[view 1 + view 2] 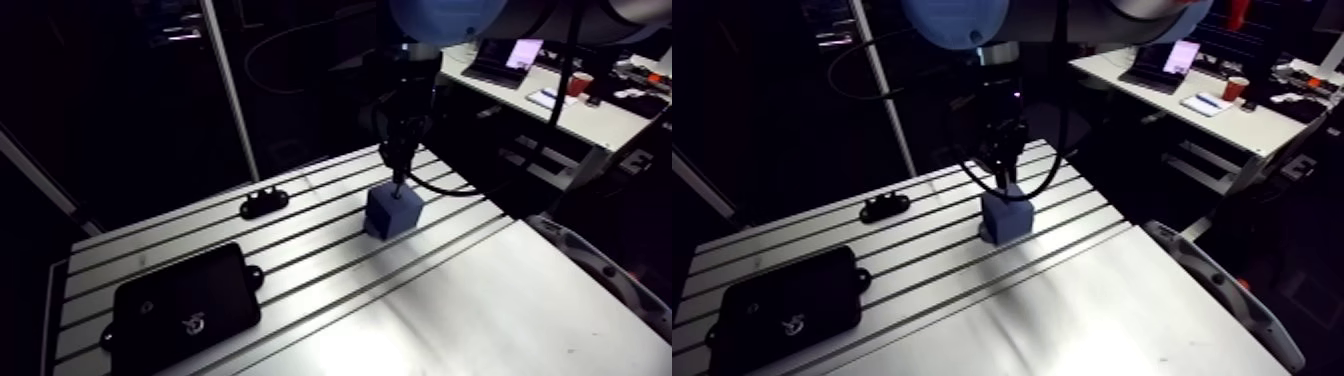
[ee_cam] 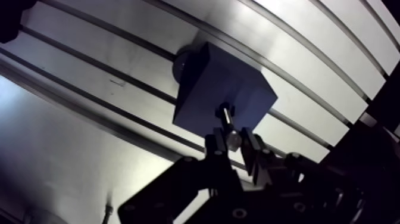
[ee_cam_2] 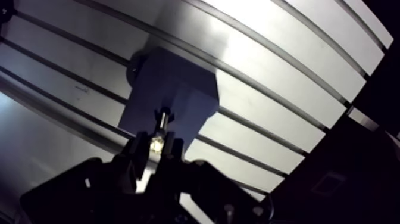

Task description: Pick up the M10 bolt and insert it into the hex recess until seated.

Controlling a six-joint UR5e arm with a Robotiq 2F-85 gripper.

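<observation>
- Arm view: the hand hangs straight down over a blue block that stands on the slotted worktop.
- Arm view: a small black bracket lies well apart from the block, and a flat black plate lies farther off near the worktop's corner.
- Wrist view: the two fingers are clamped on the bolt at its head end, and the shank sticks out ahead of them.
- Wrist view: the bolt's tip meets a dark hole in the block's top face; how deep it sits cannot be told.
- Wrist view: the block rests across the worktop's slots, directly ahead of the hand.
</observation>
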